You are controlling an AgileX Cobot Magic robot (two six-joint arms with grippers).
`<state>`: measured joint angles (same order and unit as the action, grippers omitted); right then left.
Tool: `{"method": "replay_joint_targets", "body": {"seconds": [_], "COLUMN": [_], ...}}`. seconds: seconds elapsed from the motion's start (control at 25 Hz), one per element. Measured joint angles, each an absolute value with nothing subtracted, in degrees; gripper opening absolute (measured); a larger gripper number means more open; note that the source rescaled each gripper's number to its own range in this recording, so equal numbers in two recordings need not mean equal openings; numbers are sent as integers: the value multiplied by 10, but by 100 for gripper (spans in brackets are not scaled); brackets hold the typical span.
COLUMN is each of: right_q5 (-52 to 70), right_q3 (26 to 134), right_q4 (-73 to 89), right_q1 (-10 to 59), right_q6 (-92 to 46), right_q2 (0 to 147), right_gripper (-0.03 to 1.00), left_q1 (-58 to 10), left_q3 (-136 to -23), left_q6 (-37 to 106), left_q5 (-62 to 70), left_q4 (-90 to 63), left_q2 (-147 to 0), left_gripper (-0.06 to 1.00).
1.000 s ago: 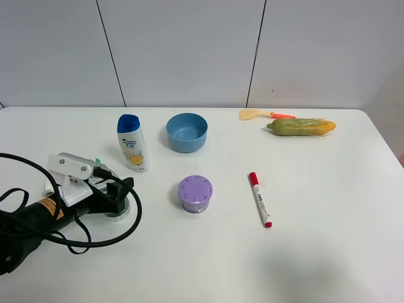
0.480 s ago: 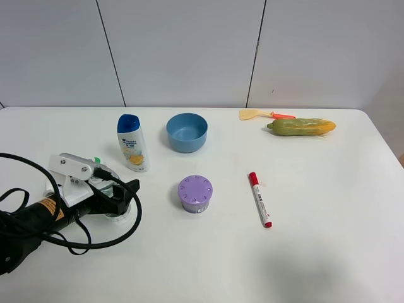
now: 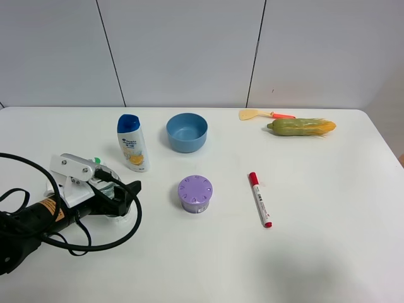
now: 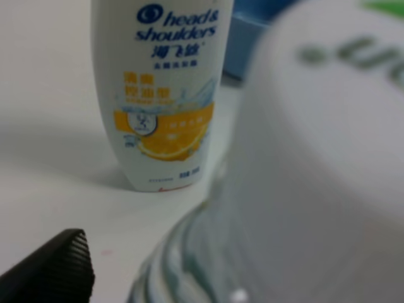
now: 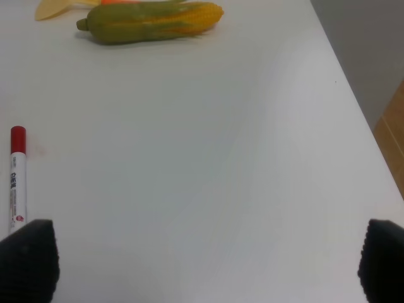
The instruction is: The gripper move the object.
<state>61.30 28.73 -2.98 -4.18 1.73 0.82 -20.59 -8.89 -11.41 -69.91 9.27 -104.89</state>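
Near the left edge of the white counter (image 3: 328, 252), the left gripper (image 3: 120, 197) lies low at the end of its black cabled arm (image 3: 25, 227). Its jaws stand on either side of the small clear water bottle (image 3: 113, 189). They are spread wide and do not press on it. In the left wrist view the bottle (image 4: 303, 177) fills most of the picture as a pale blur. One ribbed black fingertip (image 4: 50, 268) shows beside it, with a sliver of counter between the two. Just beyond the bottle, toward the far edge, stands a white Head & Shoulders shampoo bottle (image 3: 132, 142) with a blue cap. A blue bowl (image 3: 187, 132) sits beside it. A round purple container (image 3: 195, 193) sits near the middle of the counter, with a red-capped marker (image 3: 259, 199) lying further toward the right edge. Close to the far right corner lie a cob of corn (image 3: 301, 126) and a yellow spatula (image 3: 255, 114) with an orange handle. The right gripper (image 5: 205, 262) hangs over bare counter on the right side, its jaws spread wide and nothing between them.
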Motion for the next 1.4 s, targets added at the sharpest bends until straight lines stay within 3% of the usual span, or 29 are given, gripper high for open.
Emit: {"method": "replay_joint_targets", "body": {"seconds": [1.0, 1.4], "right_q5": [613, 613], "right_q3": [287, 287], "right_q4": [-30, -30], "right_q1": [-42, -42], "right_q6": [17, 17], "right_q2": [8, 8], "right_gripper": [100, 100], "left_q1": [-206, -206], "left_q3": [-38, -166], "left_q6": [-115, -134], "left_q5": [-698, -644], "left_q4": [95, 101], "left_q2": [-848, -742], "left_gripper": [98, 98]}}
